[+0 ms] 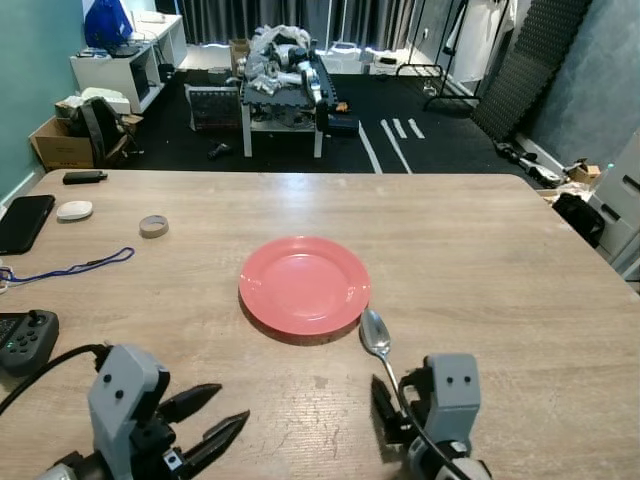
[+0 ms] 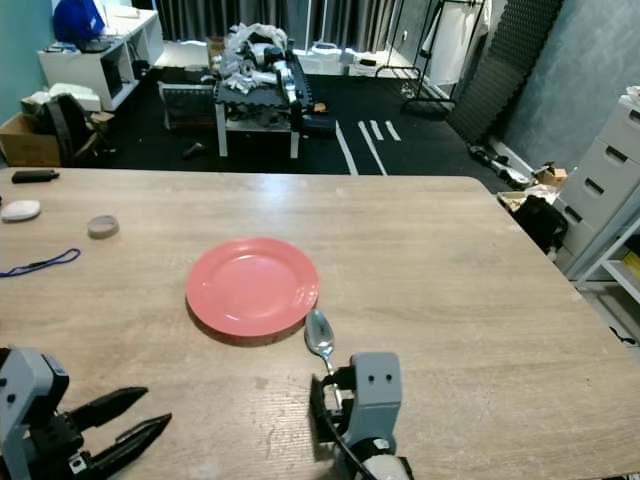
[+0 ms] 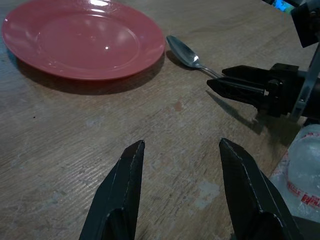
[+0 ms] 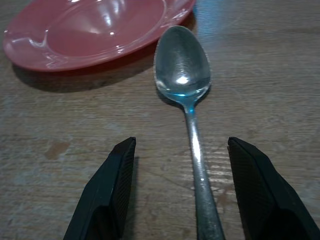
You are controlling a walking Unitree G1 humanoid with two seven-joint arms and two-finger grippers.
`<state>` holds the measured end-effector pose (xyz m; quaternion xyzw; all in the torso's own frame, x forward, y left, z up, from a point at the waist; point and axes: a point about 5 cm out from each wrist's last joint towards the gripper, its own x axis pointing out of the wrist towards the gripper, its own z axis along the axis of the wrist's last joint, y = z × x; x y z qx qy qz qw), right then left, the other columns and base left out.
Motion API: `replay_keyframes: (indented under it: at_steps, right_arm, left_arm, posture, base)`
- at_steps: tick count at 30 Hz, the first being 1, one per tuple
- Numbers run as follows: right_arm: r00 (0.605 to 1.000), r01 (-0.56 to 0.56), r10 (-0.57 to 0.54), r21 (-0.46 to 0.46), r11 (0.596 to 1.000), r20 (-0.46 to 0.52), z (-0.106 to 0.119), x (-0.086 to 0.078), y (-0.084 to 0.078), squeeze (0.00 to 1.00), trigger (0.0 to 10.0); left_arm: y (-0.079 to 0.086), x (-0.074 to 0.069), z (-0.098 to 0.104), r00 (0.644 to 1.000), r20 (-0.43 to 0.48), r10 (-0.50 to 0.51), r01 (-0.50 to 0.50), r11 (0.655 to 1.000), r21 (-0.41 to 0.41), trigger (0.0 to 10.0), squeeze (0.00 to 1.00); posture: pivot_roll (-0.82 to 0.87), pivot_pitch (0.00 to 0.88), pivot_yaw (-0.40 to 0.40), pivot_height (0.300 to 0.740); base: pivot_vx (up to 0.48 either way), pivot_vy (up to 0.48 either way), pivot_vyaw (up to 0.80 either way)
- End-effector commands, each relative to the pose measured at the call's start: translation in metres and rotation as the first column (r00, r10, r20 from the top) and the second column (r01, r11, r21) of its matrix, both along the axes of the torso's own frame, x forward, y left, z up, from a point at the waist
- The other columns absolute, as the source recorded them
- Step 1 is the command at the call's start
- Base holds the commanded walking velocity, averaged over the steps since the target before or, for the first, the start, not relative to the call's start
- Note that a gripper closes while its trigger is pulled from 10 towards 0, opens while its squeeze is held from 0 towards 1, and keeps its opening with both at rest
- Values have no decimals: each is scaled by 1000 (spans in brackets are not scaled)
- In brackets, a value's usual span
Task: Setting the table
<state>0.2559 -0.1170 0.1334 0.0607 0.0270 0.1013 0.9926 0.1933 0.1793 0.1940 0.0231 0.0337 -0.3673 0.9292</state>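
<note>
a red plate [image 1: 304, 284] sits in the middle of the wooden table [image 1: 480, 260]. just beside its near right rim lies a spoon [image 1: 376, 336], bowl toward the plate and handle running back toward the robot; in the right wrist view the bowl's tip is right at the rim, though whether it touches i can't tell.

the right gripper [image 4: 180, 192] is low over the table at the spoon's handle. its two black fingers [image 4: 107, 195] are spread apart, one on each side of the handle, which lies flat on the wood between them, nearer one finger than the other. the fingers aren't closed on it.

the left gripper [image 1: 208, 420] hovers over the near left part of the table, pointing across toward the right gripper, its fingers [image 3: 125, 192] also apart with bare wood between them. it holds nothing.

over on the far left of the table are a black phone [image 1: 22, 222], a small white oval thing [image 1: 74, 210], a roll of tape [image 1: 153, 226], a blue cord [image 1: 70, 267], a dark bar-shaped thing [image 1: 84, 177] near the far edge, and a black controller [image 1: 26, 340] at the near left edge.

beyond the table the floor is dark, with a cluttered white bench [image 1: 282, 100] and a white shelf [image 1: 125, 62].
</note>
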Motion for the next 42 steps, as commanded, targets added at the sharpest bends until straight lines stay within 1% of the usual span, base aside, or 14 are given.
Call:
replay_keyframes:
  at_steps: [1,4,5,7,8,9,10,28,35,38,39,40,41,42]
  right_arm:
    - [1000,-10,10,10,1000,-16,-4,-4,1,0,10000]
    - [999,-11,9,-52,999,-39,-12,-4,0,0,10000]
    - [996,10,-27,-173,985,-91,-28,-3,-3,0,7647]
    - [993,22,-46,-214,977,-108,-33,-3,-5,0,7647]
    - [989,42,-76,-250,967,-126,-38,-2,-8,0,2157]
    - [989,42,-76,-250,967,-126,-38,-2,-8,0,2157]
    - [986,55,-94,-270,961,-135,-41,-1,-11,0,0]
    - [936,57,-132,-229,972,-326,-65,1,-23,0,0]
    - [944,78,-130,-180,981,-302,-57,5,-24,0,0]
    - [978,115,-124,-62,991,-168,-30,14,-21,0,0]
    - [990,132,-131,20,991,-60,-8,19,-20,0,7020]
    - [990,132,-131,20,991,-60,-8,19,-20,0,7020]
    - [988,146,-149,76,986,40,14,23,-20,0,10000]
    - [978,155,-170,122,980,124,34,25,-22,0,10000]
  left_arm:
    - [-3,-3,-2,1000,-26,-16,16,1000,5,10000,0]
    - [-3,-3,-2,999,-29,-17,17,1000,3,10000,0]
    - [-3,-2,-2,999,-29,-16,16,1000,2,10000,0]
    - [-3,-1,-2,999,-28,-15,15,1000,1,10000,0]
    - [-3,-1,-2,1000,-26,-13,13,1000,0,10000,0]
    - [-3,-1,-2,1000,-26,-13,13,1000,0,10000,0]
    - [-3,0,-1,1000,-25,-11,11,1000,0,10000,0]
    - [-4,3,-1,1000,-15,26,-26,1000,-9,10000,0]
    - [-4,5,-2,999,-13,34,-34,999,-8,10000,0]
    - [-4,9,-2,998,1,58,-58,998,-8,10000,0]
    - [-3,15,1,995,23,94,-94,995,-14,10000,0]
    - [-3,15,1,995,23,94,-94,995,-14,10000,0]
    - [-3,22,4,988,53,144,-143,989,-23,10000,0]
    - [-1,30,9,976,85,202,-199,979,-40,10000,0]
  posture:
    - [82,198,39,740]
    - [85,196,40,740]
    - [87,196,41,740]
    - [87,196,41,740]
    - [90,193,41,740]
    - [90,193,41,740]
    - [91,193,41,740]
    - [91,175,35,740]
    - [91,171,35,740]
    - [90,170,37,740]
    - [91,170,41,740]
    - [91,170,41,740]
    - [90,170,43,740]
    - [88,170,45,740]
  base:
    - [0,0,0]
    - [0,0,0]
    - [0,0,0]
    - [0,0,0]
    - [0,0,0]
    - [0,0,0]
    - [0,0,0]
    - [0,0,0]
    - [0,0,0]
    - [0,0,0]
    - [0,0,0]
    - [0,0,0]
    - [0,0,0]
    - [0,0,0]
